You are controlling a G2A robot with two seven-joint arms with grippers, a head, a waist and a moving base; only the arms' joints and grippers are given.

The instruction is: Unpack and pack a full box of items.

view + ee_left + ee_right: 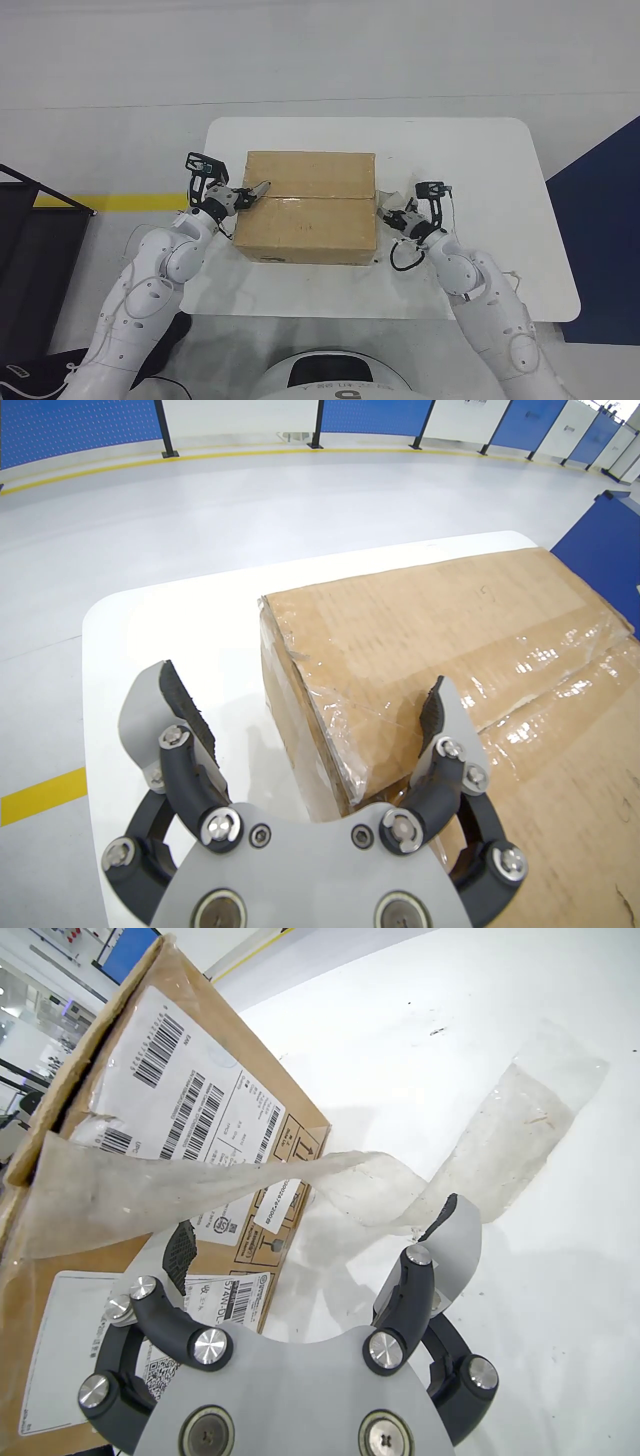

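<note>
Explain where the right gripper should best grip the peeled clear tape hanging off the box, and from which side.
Probably the raised, twisted stretch of the tape between the box and the table, from the box's labelled end, where the open right gripper sits: there it stands clear of both surfaces.

Closed taped cardboard box (308, 207), table centre

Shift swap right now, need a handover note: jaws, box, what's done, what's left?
Left gripper: jaws open, astride the left top edge of the box, holding nothing.
Right gripper: jaws open, beside the box's right end, empty.
The box sits mid table, flaps closed, top seam taped.
Done: tape strip peeled off the right end, trailing onto the table.
Left: finish the tape, open, unpack, repack.
</note>
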